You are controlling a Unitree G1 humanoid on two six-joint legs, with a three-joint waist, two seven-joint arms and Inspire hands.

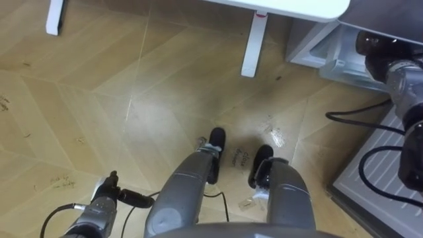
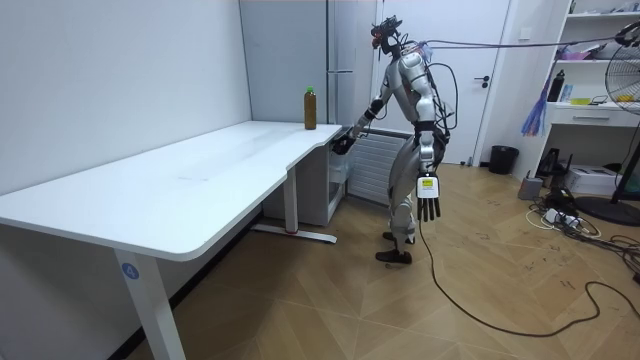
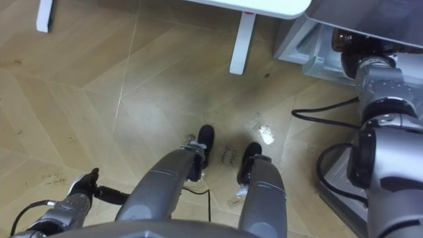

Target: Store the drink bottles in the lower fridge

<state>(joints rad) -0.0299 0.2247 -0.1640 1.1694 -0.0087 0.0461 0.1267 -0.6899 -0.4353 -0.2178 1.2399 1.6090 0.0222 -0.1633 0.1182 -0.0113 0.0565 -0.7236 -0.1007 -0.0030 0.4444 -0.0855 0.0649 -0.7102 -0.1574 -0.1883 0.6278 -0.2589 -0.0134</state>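
Note:
A brown bottle with a green cap stands on the far end of the white table, close to the tall grey fridge. I stand by the table's end, beside the fridge. My right hand is stretched out to the fridge's lower part, just under the table's corner; it appears as a dark shape and its fingers are hidden. Away from the bottle, my left hand hangs at my side with straight fingers and holds nothing; it also appears at the lower left.
A ribbed white panel stands at my right, by the fridge's lower part. The table's white leg is ahead on the wooden floor. A black bin, shelves and a fan stand at the room view's right.

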